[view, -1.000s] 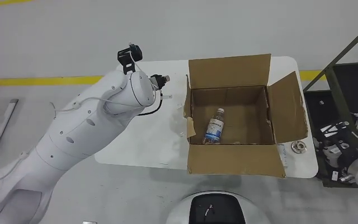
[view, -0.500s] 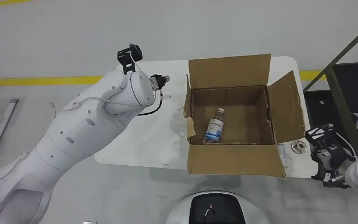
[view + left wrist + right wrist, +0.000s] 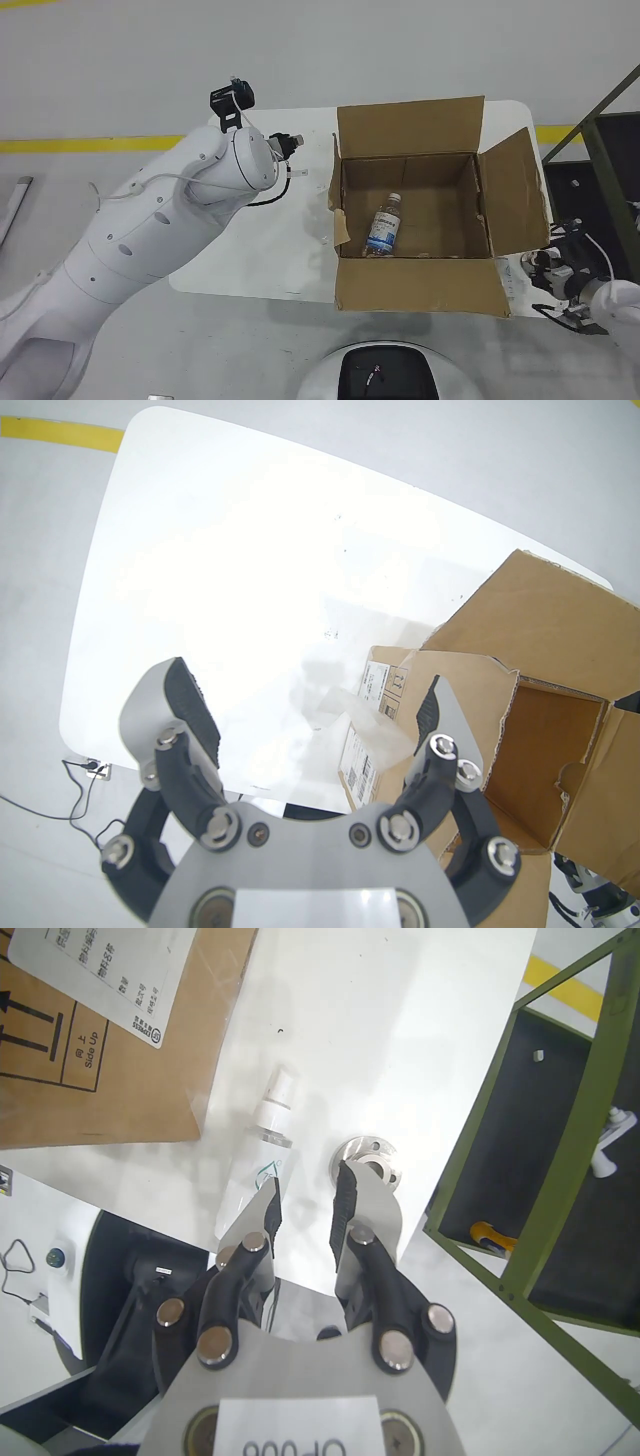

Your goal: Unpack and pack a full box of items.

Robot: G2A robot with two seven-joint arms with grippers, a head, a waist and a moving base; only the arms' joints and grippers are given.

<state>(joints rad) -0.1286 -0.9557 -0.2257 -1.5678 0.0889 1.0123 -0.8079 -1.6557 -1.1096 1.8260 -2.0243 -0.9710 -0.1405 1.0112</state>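
- A white table (image 3: 250, 250) with rounded corners stood on a grey floor; a yellow line (image 3: 80, 144) crossed the floor behind it; a green-framed rack (image 3: 600, 130) stood off the table's right end.
- The left gripper (image 3: 306, 677) hung above the table's left part, just beside the box's left wall; its jaws were spread wide with nothing between them.
- The box (image 3: 420, 285), brown cardboard, sat upright on the right half of the table with all four flaps folded outward; white labels were stuck to its outer walls.
- One bottle (image 3: 383, 226), clear with a white cap and blue label, lay on the box floor near the front-left, cap toward the far wall.
- The right wrist view showed a spray bottle (image 3: 260, 1163) lying on the table just beside the box, and a round metal flange (image 3: 367, 1163) near it.
- The right gripper (image 3: 310, 1175) hung over the table's near right corner, above those two items; its jaws stood slightly apart, gripping nothing.
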